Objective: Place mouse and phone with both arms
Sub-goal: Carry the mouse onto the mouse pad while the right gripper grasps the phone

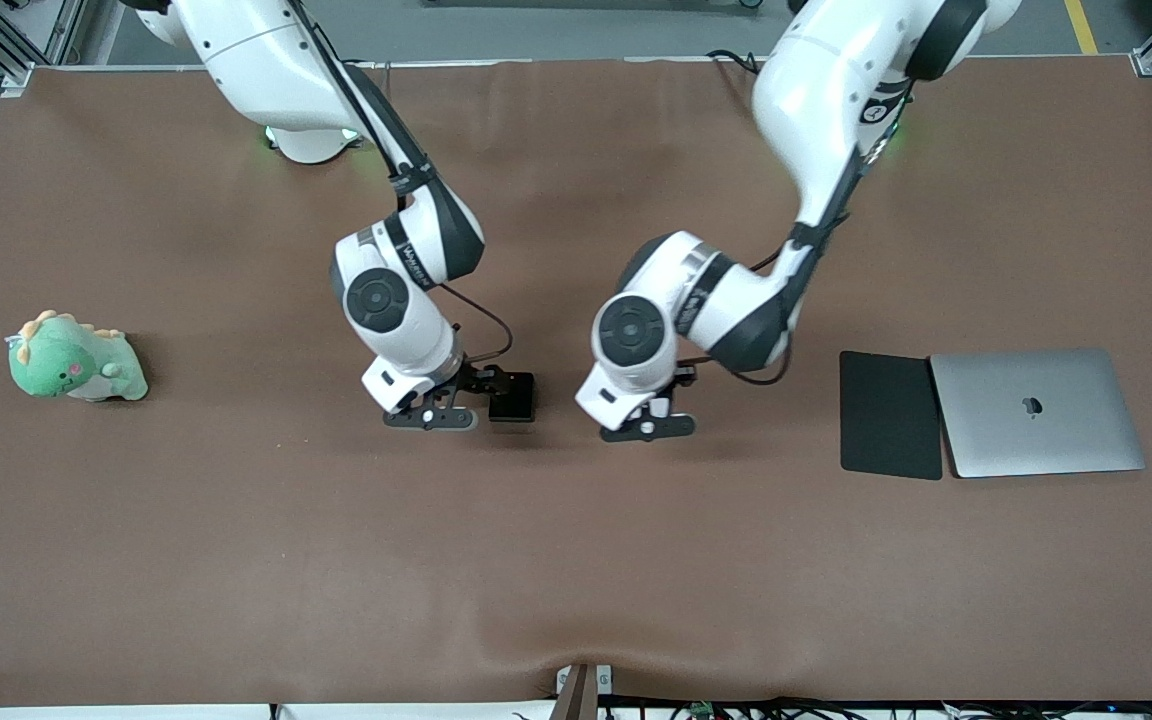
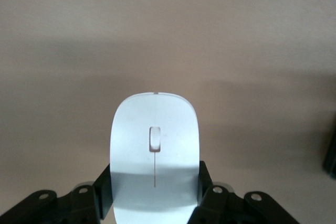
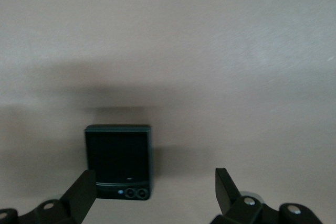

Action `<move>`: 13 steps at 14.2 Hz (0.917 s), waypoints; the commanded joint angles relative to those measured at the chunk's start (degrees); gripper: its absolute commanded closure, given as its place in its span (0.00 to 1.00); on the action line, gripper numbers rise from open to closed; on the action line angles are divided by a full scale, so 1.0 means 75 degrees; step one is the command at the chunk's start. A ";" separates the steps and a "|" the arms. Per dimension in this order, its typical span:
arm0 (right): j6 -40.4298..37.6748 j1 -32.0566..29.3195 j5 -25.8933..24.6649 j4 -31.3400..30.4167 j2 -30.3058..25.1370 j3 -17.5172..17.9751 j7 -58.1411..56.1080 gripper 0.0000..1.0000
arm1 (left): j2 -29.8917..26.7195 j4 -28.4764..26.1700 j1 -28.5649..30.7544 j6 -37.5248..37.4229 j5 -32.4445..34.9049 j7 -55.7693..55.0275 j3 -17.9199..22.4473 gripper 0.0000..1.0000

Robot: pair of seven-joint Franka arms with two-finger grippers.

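At table centre, smooth white oval mouse (image 2: 155, 156) pinched at its flanks by left gripper (image 2: 155, 195); judged light, slippery. Right gripper (image 3: 155, 190) spread, small glossy black phone (image 3: 118, 161) beside one finger on brown mat; edges to be gripped

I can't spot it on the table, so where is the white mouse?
The mouse is gripped between the left gripper's fingers, near the table's middle, between the phone and the black pad.

Left end effector (image 1: 648, 428) is clamped on the mouse, raised above mid-table; right end effector (image 1: 433, 418) spread wide beside it.
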 commanded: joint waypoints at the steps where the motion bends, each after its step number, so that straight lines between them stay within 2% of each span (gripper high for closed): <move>1: 0.0522 0.0341 0.0110 -0.0069 0.0234 -0.0061 0.0639 0.00 | -0.2230 -0.2739 0.0533 0.0759 0.0137 0.0818 -0.0074 0.77; 3: 0.0792 0.0587 0.0099 -0.0069 0.0364 -0.0072 0.0935 0.00 | -0.3123 -0.3925 0.1024 0.1417 0.0125 0.1497 -0.0086 0.77; 4: 0.0828 0.0565 0.0064 -0.0069 0.0399 -0.0084 0.0923 0.00 | -0.3382 -0.4279 0.1282 0.1489 0.0125 0.1918 -0.0098 0.77; 6: 0.0852 0.0599 -0.0018 -0.0069 0.0423 -0.0096 0.0888 0.00 | -0.3479 -0.4446 0.1833 0.1513 0.0102 0.2646 -0.0109 0.77; 9: 0.1459 0.0635 -0.0100 -0.0080 0.0668 -0.0107 0.0877 0.00 | -0.3479 -0.4656 0.2571 0.1571 0.0101 0.3689 -0.0110 0.77; 13: 0.1928 0.0658 -0.0240 -0.0080 0.0820 -0.0189 0.0888 0.00 | -0.3350 -0.5043 0.3545 0.2426 0.0090 0.4873 -0.0110 0.77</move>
